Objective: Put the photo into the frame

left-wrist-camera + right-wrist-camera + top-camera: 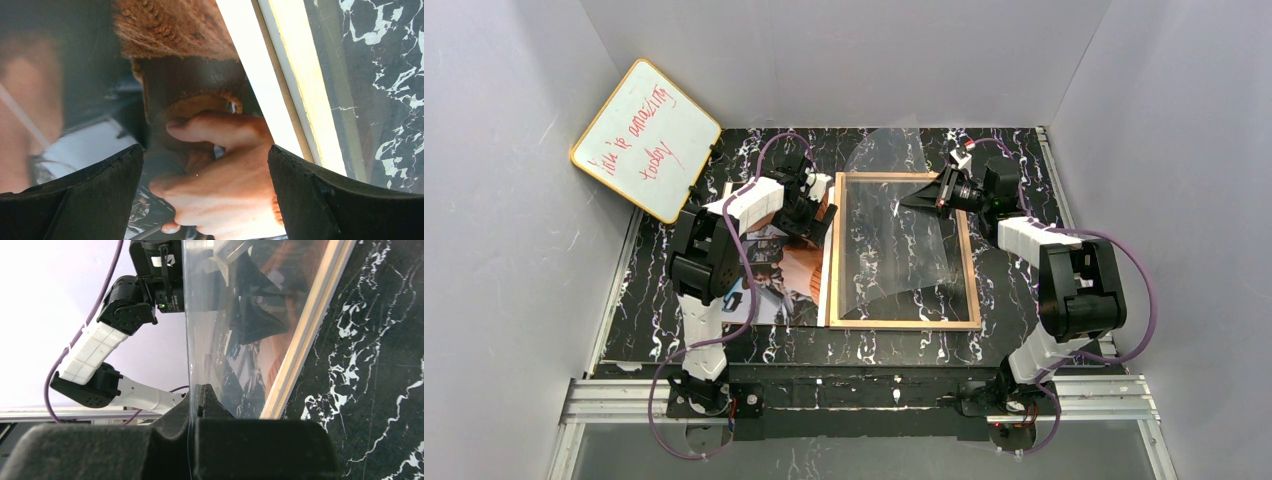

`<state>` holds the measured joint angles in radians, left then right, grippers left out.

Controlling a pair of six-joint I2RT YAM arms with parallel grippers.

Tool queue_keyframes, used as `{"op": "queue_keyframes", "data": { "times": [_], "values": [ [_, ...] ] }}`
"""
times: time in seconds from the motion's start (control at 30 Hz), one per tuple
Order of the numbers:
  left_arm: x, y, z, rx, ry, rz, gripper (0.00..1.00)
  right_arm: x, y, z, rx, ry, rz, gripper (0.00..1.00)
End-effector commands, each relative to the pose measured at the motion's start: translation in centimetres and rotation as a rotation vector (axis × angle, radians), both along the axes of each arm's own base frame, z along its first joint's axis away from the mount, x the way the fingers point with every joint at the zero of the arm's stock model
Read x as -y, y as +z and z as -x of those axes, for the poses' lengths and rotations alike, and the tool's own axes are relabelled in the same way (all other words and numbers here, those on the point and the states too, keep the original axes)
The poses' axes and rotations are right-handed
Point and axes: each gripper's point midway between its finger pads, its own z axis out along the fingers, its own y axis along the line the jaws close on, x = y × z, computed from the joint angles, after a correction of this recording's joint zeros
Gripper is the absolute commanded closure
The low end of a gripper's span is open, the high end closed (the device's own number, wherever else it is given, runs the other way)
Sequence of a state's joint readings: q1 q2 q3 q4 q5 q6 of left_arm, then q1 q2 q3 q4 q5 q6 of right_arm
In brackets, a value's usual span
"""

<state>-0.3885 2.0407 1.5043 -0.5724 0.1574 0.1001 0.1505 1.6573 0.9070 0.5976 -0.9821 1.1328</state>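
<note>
Photo (779, 275) lies picture-up on the surface (1014, 160), just left of the frame (904, 323). The left tool (205, 152), fingers apart, sits over its edge nearest the frame; pinching flat paper could crease it. Beyond, the right tool (200, 395) is clamped on a bowed clear sheet (889, 170) above the frame's far side; if it slips, the sheet would cover the opening.

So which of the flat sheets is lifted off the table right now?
The clear plastic sheet, pinched in the right hand and curling up above the frame. The photo lies flat beside the frame, and the whiteboard leans against the wall.
</note>
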Motion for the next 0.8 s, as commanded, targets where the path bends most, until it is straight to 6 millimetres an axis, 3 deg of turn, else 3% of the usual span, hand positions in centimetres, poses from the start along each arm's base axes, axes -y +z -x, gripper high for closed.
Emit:
{"op": "queue_keyframes", "data": {
  "times": [0.0, 0.27, 0.57, 0.77],
  "values": [
    [0.3, -2.7, 2.6, -0.115, -0.016, 0.006, 0.07, 0.4, 0.5, -0.2, 0.044, -0.028, 0.05, 0.99],
    [0.1, -2.7, 2.7, -0.111, -0.02, -0.001, 0.07, 1.5, -1.3, 0.3, 0.01, -0.082, 0.123, 0.99],
    [0.0, -2.5, 2.6, -0.105, -0.016, -0.004, 0.07, 4.7, -3.3, -0.3, -0.01, -0.11, 0.199, 0.99],
    [0.0, -2.6, 2.6, -0.102, -0.014, -0.005, 0.07, 5.1, -4.6, -0.3, -0.046, -0.114, 0.206, 0.99]
  ]
}}
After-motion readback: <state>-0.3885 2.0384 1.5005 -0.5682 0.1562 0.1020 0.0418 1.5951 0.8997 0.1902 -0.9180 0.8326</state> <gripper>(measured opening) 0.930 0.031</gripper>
